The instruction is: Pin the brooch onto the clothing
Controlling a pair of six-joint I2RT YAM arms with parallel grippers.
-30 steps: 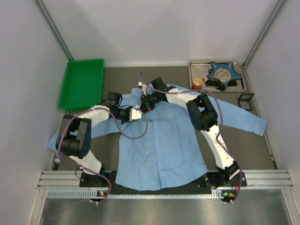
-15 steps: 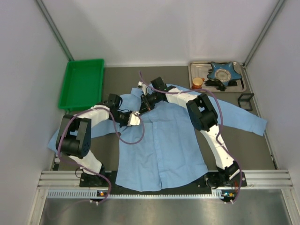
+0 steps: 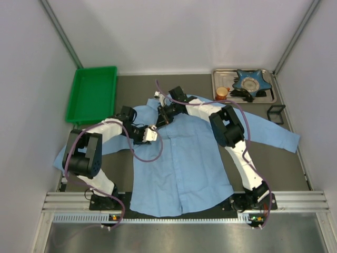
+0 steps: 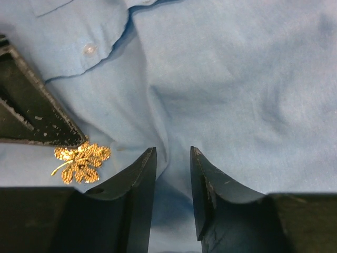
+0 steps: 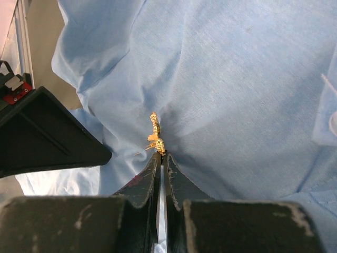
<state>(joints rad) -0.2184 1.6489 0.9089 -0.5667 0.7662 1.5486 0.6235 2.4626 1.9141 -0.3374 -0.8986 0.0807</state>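
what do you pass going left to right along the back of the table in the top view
green bin → orange cup → blue star-shaped dish → small black holder

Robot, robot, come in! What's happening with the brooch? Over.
Right gripper shut on the brooch, brooch against the shirt. Left gripper jaws parted over a shirt fold. Nothing in the way. Over.

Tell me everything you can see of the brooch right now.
The brooch is a tiny gold ornament with a glittery, grainy surface, shaped like a lobed leaf or flower with a thin stem sticking out on one side. The right gripper pinches one edge between shut fingertips, holding it edge-on against the light blue shirt. Whether its pin has pierced the fabric cannot be told.
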